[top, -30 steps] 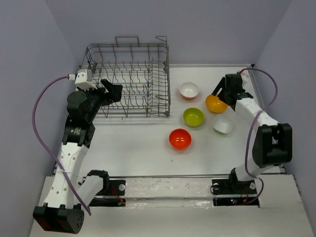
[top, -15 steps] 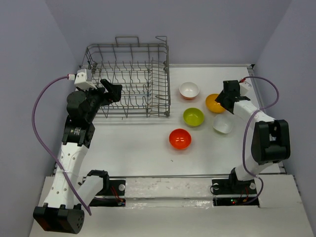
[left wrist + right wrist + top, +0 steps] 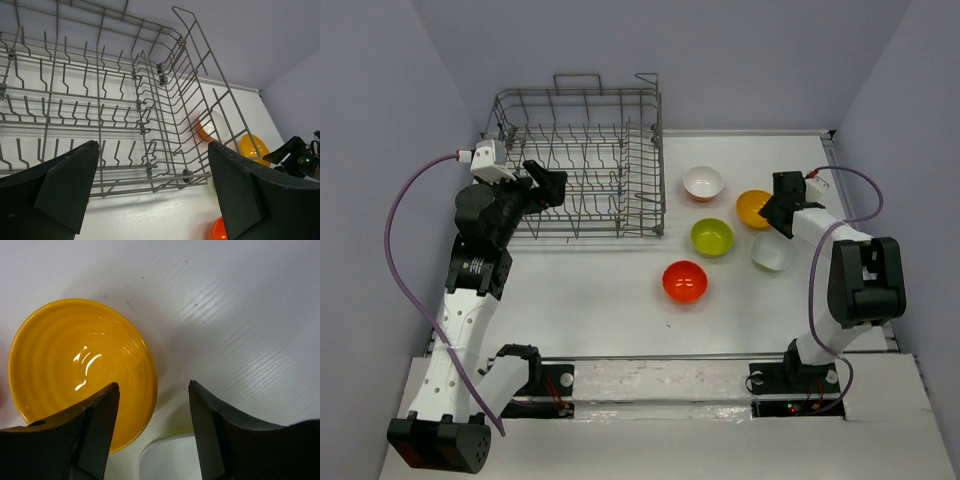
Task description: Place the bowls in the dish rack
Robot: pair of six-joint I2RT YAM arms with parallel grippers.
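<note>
Five bowls sit right of the grey wire dish rack (image 3: 578,165): white with an orange outside (image 3: 703,182), yellow-orange (image 3: 752,207), lime green (image 3: 712,237), plain white (image 3: 771,251) and red-orange (image 3: 684,281). My right gripper (image 3: 773,212) hangs low over the yellow-orange bowl (image 3: 75,365), open. Its jaws straddle the bowl's near rim, one finger (image 3: 95,430) over the inside, the other (image 3: 220,435) outside. The white bowl (image 3: 165,460) lies just beneath. My left gripper (image 3: 152,190) is wide open and empty beside the rack (image 3: 125,100), at its front.
The rack's tall side wires and handle loops stand between my left gripper and the bowls. The purple walls close in at the back and on both sides. The left wrist view also catches the white-and-orange bowl (image 3: 212,127) and the yellow-orange bowl (image 3: 252,147).
My right gripper has dropped toward the yellow-orange bowl's rim and its jaws have narrowed. The left arm and all bowls have stayed put.
</note>
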